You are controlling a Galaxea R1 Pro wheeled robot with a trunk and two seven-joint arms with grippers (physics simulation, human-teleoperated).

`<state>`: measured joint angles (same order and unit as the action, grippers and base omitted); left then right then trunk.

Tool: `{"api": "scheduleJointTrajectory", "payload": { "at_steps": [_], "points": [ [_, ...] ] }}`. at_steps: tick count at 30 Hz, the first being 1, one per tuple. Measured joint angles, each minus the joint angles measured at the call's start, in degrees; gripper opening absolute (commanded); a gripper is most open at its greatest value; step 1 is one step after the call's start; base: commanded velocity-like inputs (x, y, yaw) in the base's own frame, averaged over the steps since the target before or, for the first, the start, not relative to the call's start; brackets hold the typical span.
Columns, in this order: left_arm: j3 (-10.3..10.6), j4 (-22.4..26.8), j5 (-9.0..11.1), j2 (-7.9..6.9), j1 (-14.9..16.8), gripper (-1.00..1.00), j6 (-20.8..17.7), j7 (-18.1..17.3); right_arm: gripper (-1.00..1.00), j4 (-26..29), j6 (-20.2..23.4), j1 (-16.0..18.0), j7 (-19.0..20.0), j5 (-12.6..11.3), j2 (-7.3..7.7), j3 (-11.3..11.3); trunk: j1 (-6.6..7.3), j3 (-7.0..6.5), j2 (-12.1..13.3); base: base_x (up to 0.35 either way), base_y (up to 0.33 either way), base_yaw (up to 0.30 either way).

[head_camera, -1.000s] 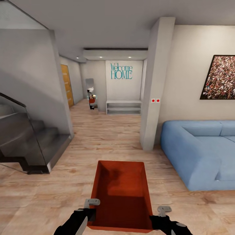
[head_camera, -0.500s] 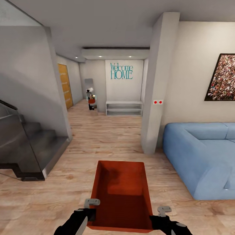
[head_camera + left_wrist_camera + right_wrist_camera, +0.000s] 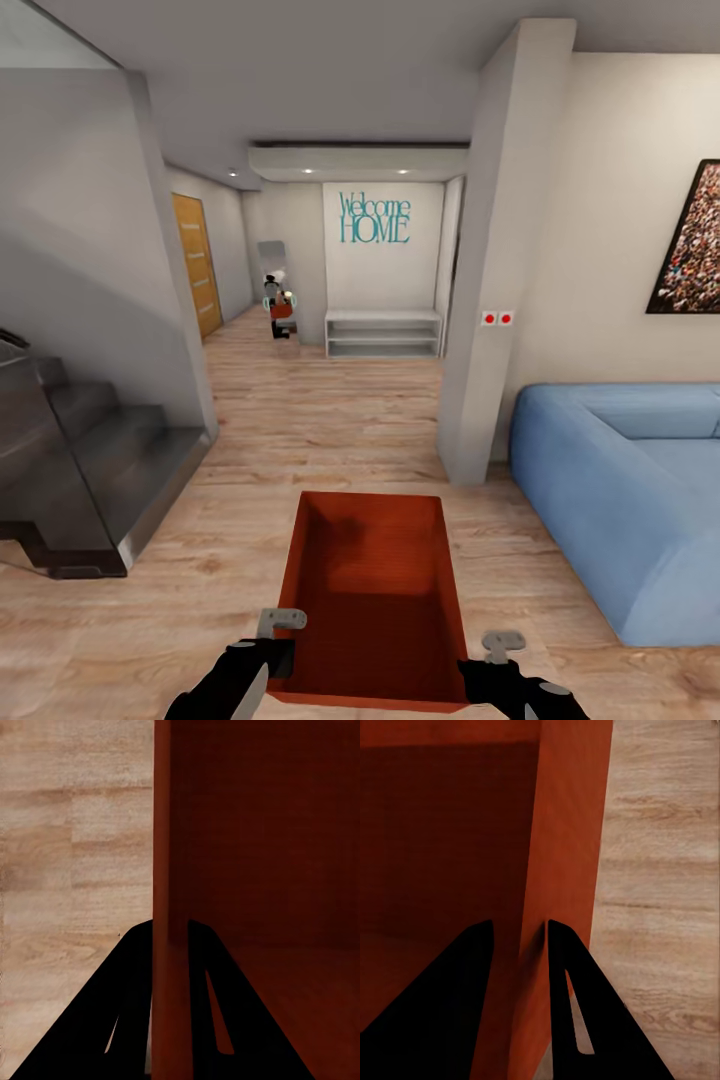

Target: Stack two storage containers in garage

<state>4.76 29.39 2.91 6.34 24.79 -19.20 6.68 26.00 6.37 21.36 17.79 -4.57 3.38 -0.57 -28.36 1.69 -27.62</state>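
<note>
container [image 3: 368,600] is up off the wood floor [image 3: 330,420], held out in front of the robot with its long axis pointing straight ahead down the hallway. going left to right: dark stairs [image 3: 90,470] on the left, then the left gripper [image 3: 272,650] pinching the box's left wall near the close corner. in the left wrist view you can see the left gripper [image 3: 171,945] with one finger outside and one inside the thin wall, pressed onto it. box sits dead centre between the arms, so neither arm is nearer, it's a shared carry. right gripper [image 3: 482,665] does the same on the right wall, and the right wrist view shows the right gripper [image 3: 519,926] straddling that wall, clamped on it. further right there's a grey pillar [image 3: 500,260] and a blue sofa [image 3: 620,500]. my guess is this is just the hauling leg, still on plank floor and no garage visible. the open lane lies between stairs and pillar, so keeping the box's long side lined up with that gap looks like what matters.
</note>
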Motion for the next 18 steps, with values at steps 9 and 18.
{"api": "scheduleJointTrajectory", "payload": {
  "at_steps": [9, 18],
  "points": [
    [0.0, 0.0, 0.0, 0.02, 0.0, -1.00, 0.0, 0.0, -1.00, 0.0, 0.0, 0.0, 0.0, 0.0, 0.00, 0.0, 0.00, 0.00, 0.0, 0.325, 0.037, 0.000],
    [0.0, 0.0, 0.0, 0.01, 0.0, -1.00, 0.0, 0.0, -1.00, 0.0, 0.0, 0.0, 0.0, 0.0, -0.02, 0.0, 0.00, 0.00, 0.0, 0.325, 0.000, 0.035]
  ]
}}
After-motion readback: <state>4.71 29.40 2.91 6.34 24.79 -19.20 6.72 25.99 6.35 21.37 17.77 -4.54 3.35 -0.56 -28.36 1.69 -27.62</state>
